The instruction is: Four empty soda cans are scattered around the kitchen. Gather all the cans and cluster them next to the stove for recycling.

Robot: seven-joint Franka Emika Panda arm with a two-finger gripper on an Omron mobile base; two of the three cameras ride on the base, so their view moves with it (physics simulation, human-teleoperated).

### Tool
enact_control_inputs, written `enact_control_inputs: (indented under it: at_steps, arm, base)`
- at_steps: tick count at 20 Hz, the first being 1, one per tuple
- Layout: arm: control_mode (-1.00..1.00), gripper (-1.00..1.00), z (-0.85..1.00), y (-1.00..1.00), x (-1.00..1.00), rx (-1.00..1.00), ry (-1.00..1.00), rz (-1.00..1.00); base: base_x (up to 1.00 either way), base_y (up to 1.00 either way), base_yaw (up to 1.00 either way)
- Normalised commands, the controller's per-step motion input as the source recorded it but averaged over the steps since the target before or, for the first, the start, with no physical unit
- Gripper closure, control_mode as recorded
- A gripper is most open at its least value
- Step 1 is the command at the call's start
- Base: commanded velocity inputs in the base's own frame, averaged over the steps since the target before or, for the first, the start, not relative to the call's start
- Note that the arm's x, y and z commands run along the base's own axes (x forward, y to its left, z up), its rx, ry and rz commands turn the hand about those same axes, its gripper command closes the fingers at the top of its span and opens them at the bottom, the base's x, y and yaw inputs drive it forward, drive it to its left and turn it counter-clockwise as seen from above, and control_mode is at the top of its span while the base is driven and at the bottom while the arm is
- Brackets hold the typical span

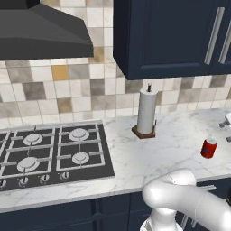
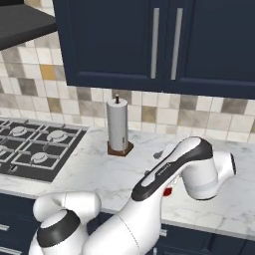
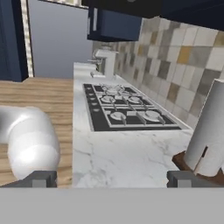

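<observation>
A: One red soda can (image 1: 209,148) is what I can find on the marble counter (image 1: 135,158), standing upright well to the right of the stove (image 1: 49,155), past the paper towel roll (image 1: 146,111). From the right base camera just a sliver of red peeks out under the arm's forearm.

B: And the space beside the stove?

A: Bare marble between the cooktop's right edge and the roll's dark base. No can is clustered there that I can see, so I judge the gathering is at an early stage, with this can not yet collected.

B: What is the gripper (image 3: 113,178) doing?

A: In the hand camera its two dark fingertips sit wide apart at the bottom, nothing between them. The hand looks along the counter toward the stove, with the roll close on the right of that view. So it points the can's way, though the can is below its view.

B: So the step in hand is reaching for that red can?

A: That is my reading. The next move calls for lowering the hand and moving it forward to the can, with the spread fingers on either side of it, and closing. Then carry it left, past the roll without knocking it, and set it near the stove's right edge.

B: The other cans?

A: I cannot place them here.
</observation>
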Motion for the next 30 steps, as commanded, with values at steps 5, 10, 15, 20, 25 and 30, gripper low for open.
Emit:
enact_control_inputs:
  at_steps: [5,10,15,20,25,30]
  arm:
    - [-1.00,-1.00,-0.22,-0.24,0.20,0.05,-0.02,0.01]
    - [-1.00,-1.00,-0.32,-0.29,0.16,0.03,0.00,0.00]
    - [-1.00,-1.00,-0.26,-0.16,0.06,-0.01,0.04,-0.04]
    - [-1.00,-1.00,-0.34,-0.02,0.17,-0.03,0.04,-0.12]
    - [-1.00,-1.00,-0.35,-0.06,0.23,0.00,0.05,-0.15]
    - [-1.00,-1.00,-0.14,-0.29,0.02,0.00,0.07,-0.07]
  base:
    - [0.00,0.00,0.00]
    - [0.00,0.00,0.00]
    - [0.00,0.00,0.00]
    - [0.00,0.00,0.00]
    - [0.00,0.00,0.00]
    - [0.00,0.00,0.00]
